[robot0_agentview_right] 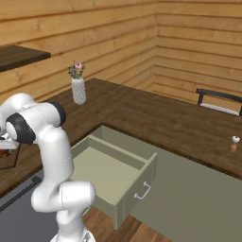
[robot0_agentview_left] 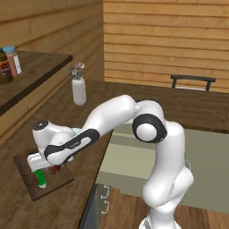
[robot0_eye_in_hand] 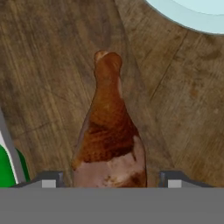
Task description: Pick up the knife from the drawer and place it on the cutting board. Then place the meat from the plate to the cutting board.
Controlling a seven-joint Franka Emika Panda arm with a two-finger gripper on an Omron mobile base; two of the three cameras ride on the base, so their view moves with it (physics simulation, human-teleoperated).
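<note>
Fingers (robot0_eye_in_hand: 49, 180) straddling meat (robot0_eye_in_hand: 111, 140), gap too wide for a sure hold; meat released on board (robot0_agentview_left: 27, 179), knife (robot0_agentview_left: 41, 178) beside, plate (robot0_eye_in_hand: 192, 13) behind. Second step ending; next: lifting clear.

base views share the drawer (robot0_agentview_right: 113, 172); hand view seemingly close overhead.

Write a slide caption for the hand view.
Hand view: meat lies on the cutting board between the end effector tips, knife at left, plate rim at top right.
</note>
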